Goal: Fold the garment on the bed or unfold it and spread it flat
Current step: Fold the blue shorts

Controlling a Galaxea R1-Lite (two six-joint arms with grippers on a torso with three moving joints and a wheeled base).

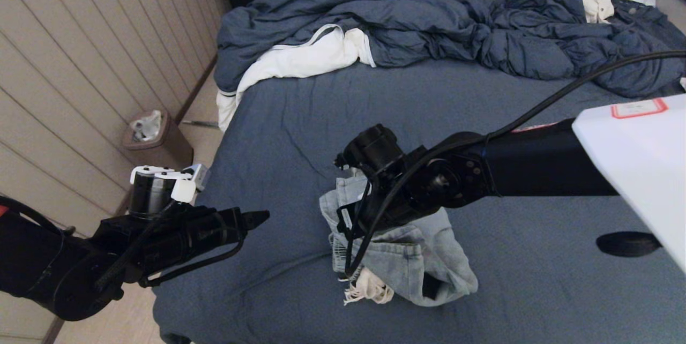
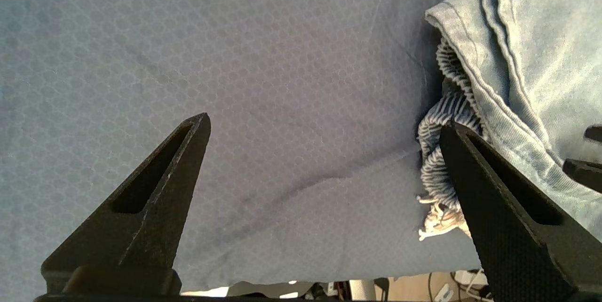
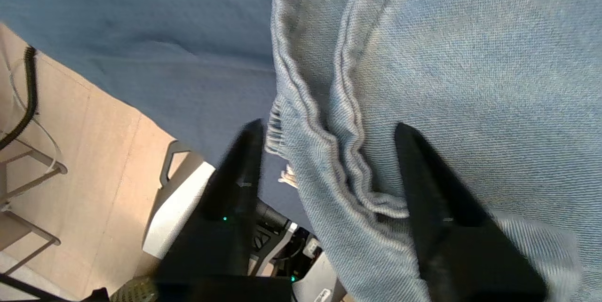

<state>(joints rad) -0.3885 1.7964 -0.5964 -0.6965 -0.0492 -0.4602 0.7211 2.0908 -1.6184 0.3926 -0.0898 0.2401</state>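
The crumpled pale-blue denim shorts [image 1: 396, 250] lay low-centre of the head view; the right end effector [image 3: 324, 128], parted, straddled a seam fold; the wide-open left end effector [image 2: 324, 123] waited leftward.

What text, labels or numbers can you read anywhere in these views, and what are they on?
None can be read.
Red-bordered label on the robot's white body panel: print too small to read.
Shorts, bed sheet, duvet, white garment, bin: no visible writing.
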